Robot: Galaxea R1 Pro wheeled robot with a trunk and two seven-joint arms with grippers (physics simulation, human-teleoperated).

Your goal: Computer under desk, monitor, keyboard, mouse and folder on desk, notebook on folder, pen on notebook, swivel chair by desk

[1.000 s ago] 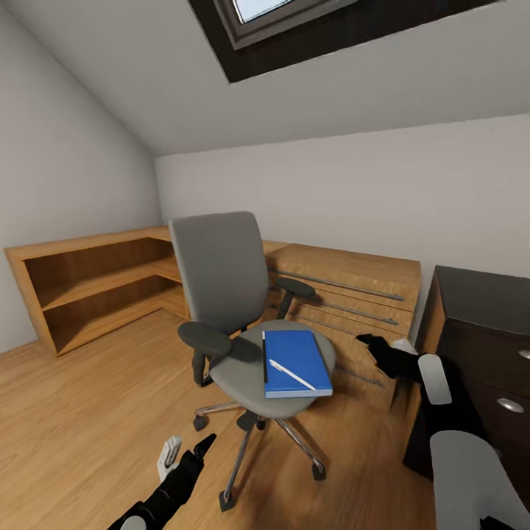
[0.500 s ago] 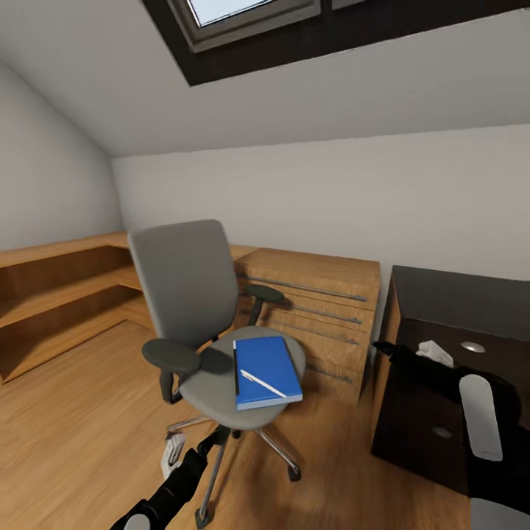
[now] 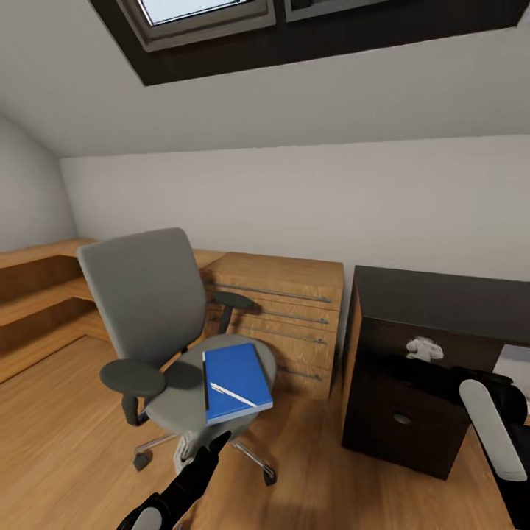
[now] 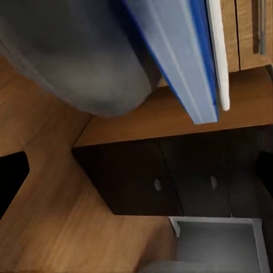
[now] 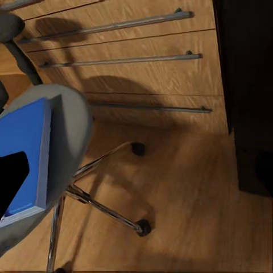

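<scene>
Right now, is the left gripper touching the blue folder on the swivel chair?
Cannot tell. In the head view the left gripper sits below the seat's front edge, close to the blue folder on the swivel chair; neither contact nor a gap shows plainly.

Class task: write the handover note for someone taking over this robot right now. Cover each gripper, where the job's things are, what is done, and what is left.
Left gripper: low before the swivel chair, holding nothing; jaw state unclear. Right gripper: by the dark cabinet, unclear too.
The folder lies on the chair seat, the pen on top, a dark strip at its left edge.
Done: nothing visible.
Left: every step.
</scene>
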